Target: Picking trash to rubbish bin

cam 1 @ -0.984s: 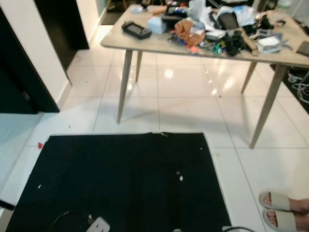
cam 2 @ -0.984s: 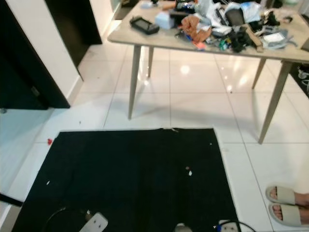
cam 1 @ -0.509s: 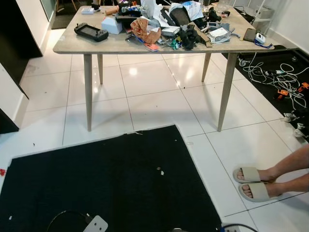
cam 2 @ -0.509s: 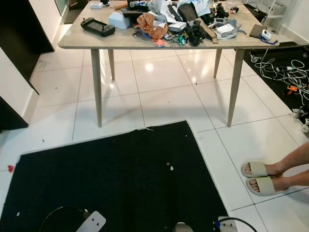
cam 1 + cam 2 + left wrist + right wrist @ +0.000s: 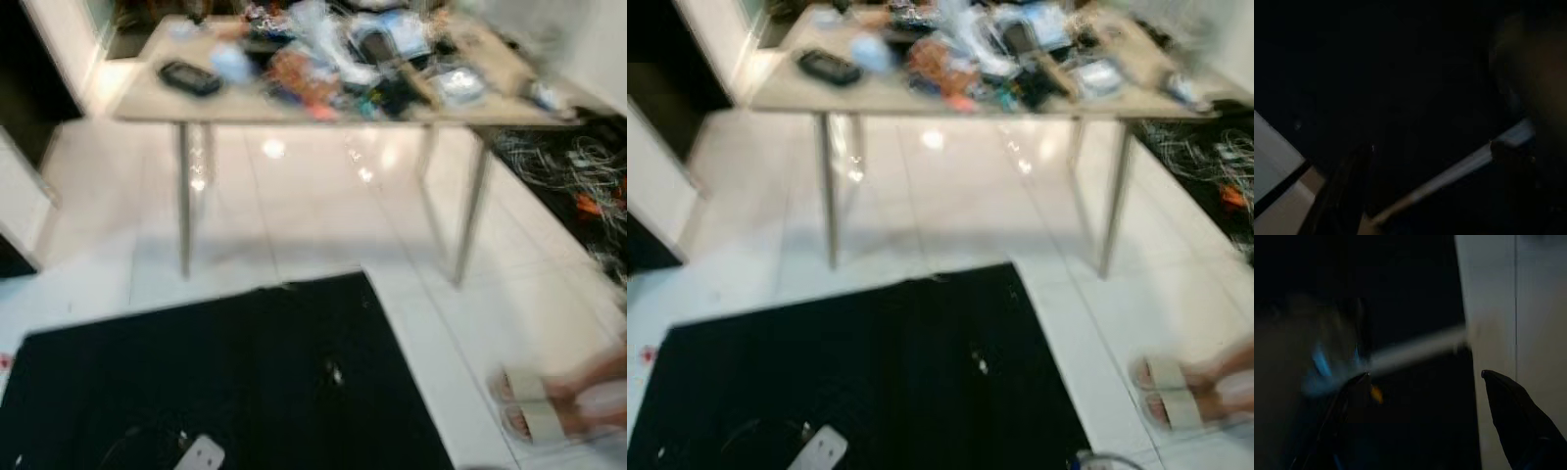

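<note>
Near the desk (image 5: pixel 323 103): black mat (image 5: pixel 216 382) with scrap (image 5: pixel 335 373), sandalled feet (image 5: pixel 534 406) beside. Right tool (image 5: pixel 1422 377) spread wide; left tool: can't tell.

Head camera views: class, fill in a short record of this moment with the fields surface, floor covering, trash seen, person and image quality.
surface: table, its top crowded with clutter
floor covering: black mat on white tiles
trash seen: small pale scraps on the mat
person: feet in pale sandals beside the mat, on the robot's right
image quality: blurred
</note>
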`<state>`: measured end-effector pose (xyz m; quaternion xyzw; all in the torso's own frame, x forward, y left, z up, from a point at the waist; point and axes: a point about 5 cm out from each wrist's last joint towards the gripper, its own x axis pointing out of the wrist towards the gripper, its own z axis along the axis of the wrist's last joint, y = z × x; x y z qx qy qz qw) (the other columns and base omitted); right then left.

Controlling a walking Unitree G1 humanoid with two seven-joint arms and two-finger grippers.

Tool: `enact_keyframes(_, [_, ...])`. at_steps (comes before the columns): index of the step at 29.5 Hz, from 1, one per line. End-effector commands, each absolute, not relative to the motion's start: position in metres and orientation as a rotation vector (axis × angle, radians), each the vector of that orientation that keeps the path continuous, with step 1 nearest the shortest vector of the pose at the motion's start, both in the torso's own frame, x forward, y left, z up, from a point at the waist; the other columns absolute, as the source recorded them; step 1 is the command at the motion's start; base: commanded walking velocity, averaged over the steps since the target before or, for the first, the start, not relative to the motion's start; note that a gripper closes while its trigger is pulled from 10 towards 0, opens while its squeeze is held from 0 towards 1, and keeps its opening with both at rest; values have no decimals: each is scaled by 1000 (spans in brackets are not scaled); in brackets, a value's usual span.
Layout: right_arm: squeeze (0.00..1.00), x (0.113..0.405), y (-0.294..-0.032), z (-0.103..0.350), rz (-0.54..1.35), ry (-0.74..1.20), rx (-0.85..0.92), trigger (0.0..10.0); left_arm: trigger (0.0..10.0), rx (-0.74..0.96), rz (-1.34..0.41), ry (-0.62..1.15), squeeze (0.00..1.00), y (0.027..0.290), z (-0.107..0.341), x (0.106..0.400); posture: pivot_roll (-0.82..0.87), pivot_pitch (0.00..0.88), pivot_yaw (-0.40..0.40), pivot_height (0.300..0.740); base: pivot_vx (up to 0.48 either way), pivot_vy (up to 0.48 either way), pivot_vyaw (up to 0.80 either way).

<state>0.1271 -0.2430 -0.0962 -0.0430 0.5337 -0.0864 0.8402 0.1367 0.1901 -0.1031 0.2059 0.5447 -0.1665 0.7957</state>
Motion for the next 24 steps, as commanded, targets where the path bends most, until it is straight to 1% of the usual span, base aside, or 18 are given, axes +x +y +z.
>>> enact_keyframes(1, [0, 114, -235, -102, -176, 1165, -66, 10000, 10000, 419, -385, 1251, 0, 188, -110, 115, -44, 123, 26, 740, 480, 0, -800])
enact_keyframes(5, [0, 114, -236, -102, -178, 1162, -66, 10000, 10000, 419, -387, 1250, 0, 187, -110, 115, -44, 123, 26, 740, 480, 0, -800])
enact_keyframes(13, [0, 114, -236, -102, -184, 1160, -67, 10000, 10000, 420, -389, 1251, 0, 187, -110, 115, -44, 123, 26, 740, 480, 0, 0])
enact_keyframes(23, [0, 114, -236, -102, -181, 1165, -74, 10000, 10000, 421, -392, 1250, 0, 187, -110, 115, -44, 123, 26, 740, 480, 0, -778])
enact_keyframes(24, [0, 114, -236, -102, -182, 1163, -75, 10000, 10000, 421, -392, 1250, 0, 187, -110, 115, -44, 123, 26, 740, 480, 0, 0])
